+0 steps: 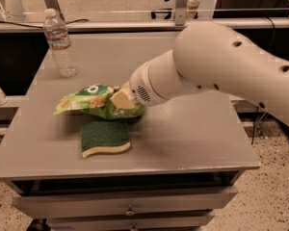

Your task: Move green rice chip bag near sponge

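Gripper (121, 99) on bag (84, 103), water bottle (60, 44) behind.

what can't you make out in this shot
- camera view: gripper sits at the green rice chip bag's right end, mostly hidden by the wrist
- camera view: whether the bag rests on the table or touches the sponge, hidden under the bag
- camera view: bottle label, too small to read

Cream jaws clamp the light-green, dark-logoed chip bag (89, 103) just beside a dark-green, pale-yellow-based sponge (105, 136).
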Tool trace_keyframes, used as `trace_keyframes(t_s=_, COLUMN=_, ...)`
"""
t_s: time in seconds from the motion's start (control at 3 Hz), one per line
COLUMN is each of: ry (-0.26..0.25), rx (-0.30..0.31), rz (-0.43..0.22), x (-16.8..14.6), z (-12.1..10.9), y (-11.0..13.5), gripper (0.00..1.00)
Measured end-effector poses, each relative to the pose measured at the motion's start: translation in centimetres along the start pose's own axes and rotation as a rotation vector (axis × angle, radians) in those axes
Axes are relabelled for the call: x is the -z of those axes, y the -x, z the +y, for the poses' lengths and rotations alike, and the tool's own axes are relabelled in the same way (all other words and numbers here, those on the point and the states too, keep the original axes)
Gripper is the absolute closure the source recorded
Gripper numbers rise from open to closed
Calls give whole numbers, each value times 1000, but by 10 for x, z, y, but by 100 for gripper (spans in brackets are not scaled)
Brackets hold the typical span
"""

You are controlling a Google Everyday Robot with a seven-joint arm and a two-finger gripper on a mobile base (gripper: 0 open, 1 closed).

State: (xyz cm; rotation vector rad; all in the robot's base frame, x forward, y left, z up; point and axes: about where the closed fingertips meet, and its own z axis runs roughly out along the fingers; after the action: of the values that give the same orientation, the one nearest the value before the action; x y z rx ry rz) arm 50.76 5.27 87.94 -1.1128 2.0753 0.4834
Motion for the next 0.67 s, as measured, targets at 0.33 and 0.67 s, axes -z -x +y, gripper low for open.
trace_keyframes(t_s=0.33, ry=19, rx=4, rz=-2, x=-9, z=2, y=-2, gripper=82)
trace_keyframes(t_s=0.67, ry=19, rx=4, rz=-2, x=-8, z=2, y=-1, gripper=59)
